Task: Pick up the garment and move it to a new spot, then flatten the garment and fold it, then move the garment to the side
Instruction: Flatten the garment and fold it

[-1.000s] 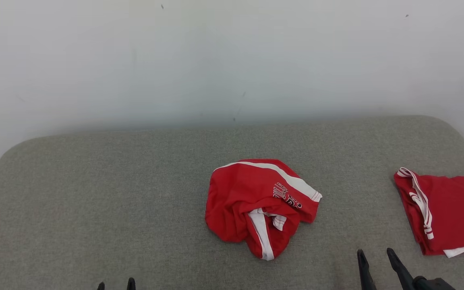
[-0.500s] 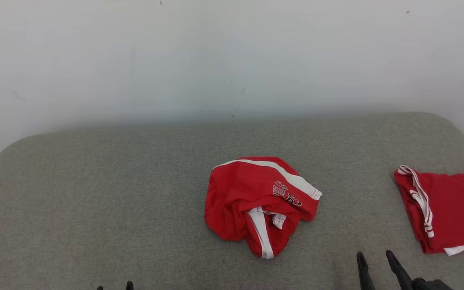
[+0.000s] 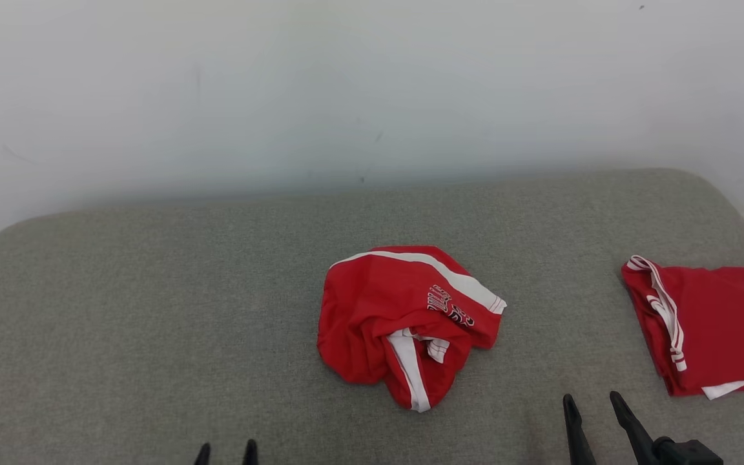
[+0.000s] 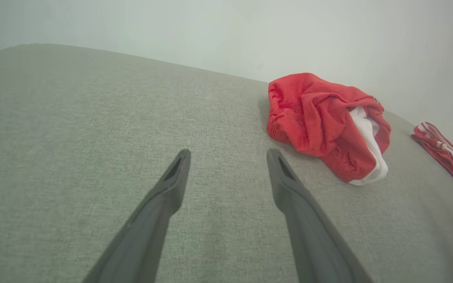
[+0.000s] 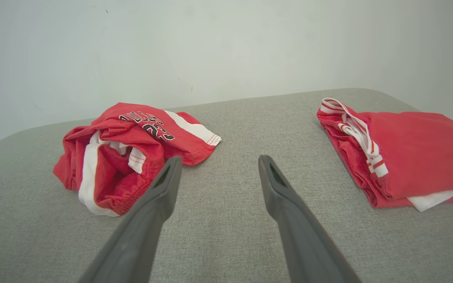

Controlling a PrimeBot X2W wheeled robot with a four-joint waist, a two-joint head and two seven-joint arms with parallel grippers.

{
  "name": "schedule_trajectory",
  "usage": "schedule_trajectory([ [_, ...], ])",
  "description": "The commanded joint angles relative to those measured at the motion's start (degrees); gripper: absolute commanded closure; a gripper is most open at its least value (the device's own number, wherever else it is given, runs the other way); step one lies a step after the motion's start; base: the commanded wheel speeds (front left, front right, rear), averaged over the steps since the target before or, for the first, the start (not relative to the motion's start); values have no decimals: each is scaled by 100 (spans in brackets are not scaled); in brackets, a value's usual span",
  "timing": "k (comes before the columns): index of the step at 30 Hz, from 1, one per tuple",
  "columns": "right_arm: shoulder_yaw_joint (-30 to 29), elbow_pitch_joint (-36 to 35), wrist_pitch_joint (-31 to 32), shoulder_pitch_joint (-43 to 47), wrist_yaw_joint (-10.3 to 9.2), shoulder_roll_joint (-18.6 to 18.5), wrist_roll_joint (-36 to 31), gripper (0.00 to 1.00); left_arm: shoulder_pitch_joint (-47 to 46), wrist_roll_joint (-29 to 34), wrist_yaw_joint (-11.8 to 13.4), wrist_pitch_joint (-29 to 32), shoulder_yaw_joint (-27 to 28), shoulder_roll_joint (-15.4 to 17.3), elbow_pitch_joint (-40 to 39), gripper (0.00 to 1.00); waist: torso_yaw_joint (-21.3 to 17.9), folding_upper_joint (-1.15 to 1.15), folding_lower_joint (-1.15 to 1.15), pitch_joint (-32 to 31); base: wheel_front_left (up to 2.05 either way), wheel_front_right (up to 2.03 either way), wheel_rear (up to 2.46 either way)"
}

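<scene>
Since the earlier frame, the left gripper [image 3: 226, 454] has shifted rightward along the bottom edge of the head view, while the whole scene has slid slightly left and up with the camera. Left to right on the grey upholstered surface [image 3: 120, 310]: left gripper, fingers apart and empty; crumpled red garment [image 3: 404, 323] with white stripes and lettering, lying at the centre, untouched; right gripper [image 3: 591, 403], fingers likewise spread and empty; folded red garment [image 3: 714, 323] at far right, well apart from the crumpled one. Bare fabric separates each gripper from the crumpled red garment; pale wall [image 3: 346, 84] behind
</scene>
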Motion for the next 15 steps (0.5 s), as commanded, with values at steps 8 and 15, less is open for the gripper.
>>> schedule_trajectory([
  [8,130,-47,31,-163,-13,10,26,0,-1100,-694,-32,485,-1328,-9,805,0,-461,0,0,199,0,0,0],
  [15,182,-85,61,-226,-13,-37,20,0,-1793,-1080,26,689,-2136,-5,1481,0,-991,0,0,386,0,0,0],
])
